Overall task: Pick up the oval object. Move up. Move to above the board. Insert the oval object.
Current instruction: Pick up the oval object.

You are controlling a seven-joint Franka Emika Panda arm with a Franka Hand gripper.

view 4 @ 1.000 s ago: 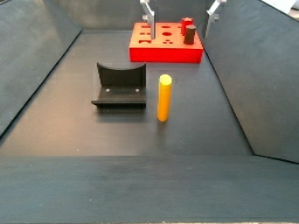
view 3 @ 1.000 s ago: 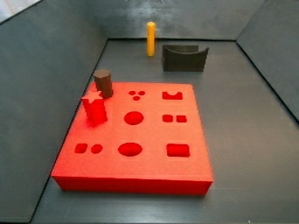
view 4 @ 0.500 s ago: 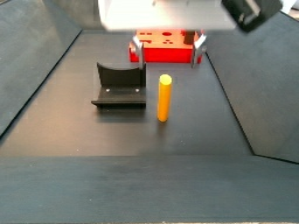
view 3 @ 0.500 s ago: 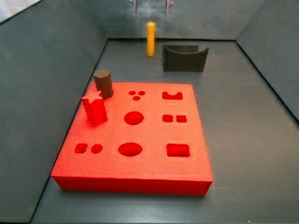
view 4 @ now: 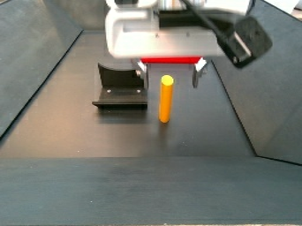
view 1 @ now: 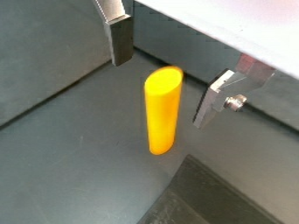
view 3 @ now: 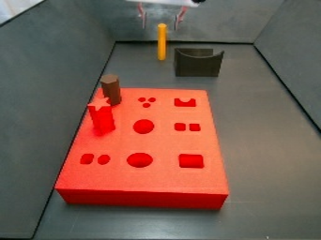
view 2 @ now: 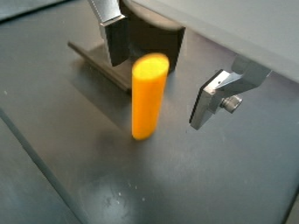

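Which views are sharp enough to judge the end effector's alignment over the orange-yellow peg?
In both wrist views the orange-yellow peg is soft, especially its top; the silver fingers read clearer. In a side view the open end effector above the peg is reasonably crisp; in the side view beyond the red board it is small and hard to judge.

Gripper (view 1: pixel 167 66) hovers low, jaws spread wide.

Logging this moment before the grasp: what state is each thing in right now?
Hand: open, above the oval peg, fingers either side, not touching.
Oval orange-yellow peg: upright on the floor, free.
Red board: flat; oval hole empty.
Brown cylinder: upright in board.
Red peg: upright in board.
Fixture: on the floor, empty.
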